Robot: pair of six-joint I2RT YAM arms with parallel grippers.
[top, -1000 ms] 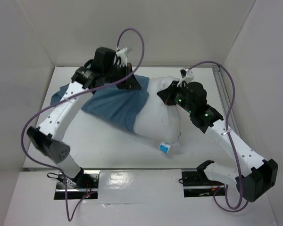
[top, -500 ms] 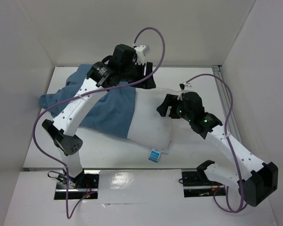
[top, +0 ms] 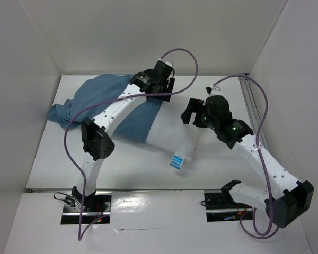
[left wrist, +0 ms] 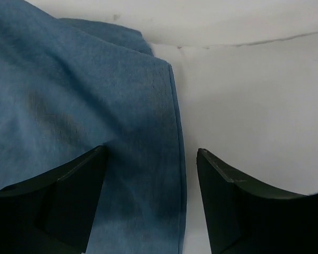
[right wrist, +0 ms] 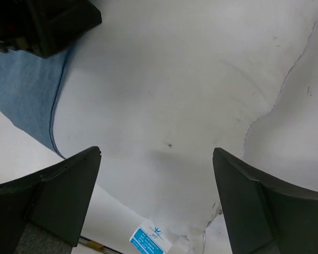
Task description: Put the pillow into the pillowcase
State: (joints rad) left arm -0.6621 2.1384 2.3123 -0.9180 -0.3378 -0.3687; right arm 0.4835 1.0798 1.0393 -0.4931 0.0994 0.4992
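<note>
Pillowcase point(top: 90, 96): limp, wrinkled dusty-blue cloth, partly covering plump white pillow point(top: 172, 132). Left gripper point(left wrist: 151, 153): jaws spread, straddling pillowcase hem. Right gripper point(right wrist: 156, 152): jaws wide apart, empty, above pillow.

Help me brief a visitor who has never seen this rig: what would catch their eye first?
The dusty-blue pillowcase sprawled at the far left, its edge drawn partly over the white pillow at centre. Next, the left end effector hangs open over the pillowcase's hem, and the right end effector hangs open over the pillow.
</note>
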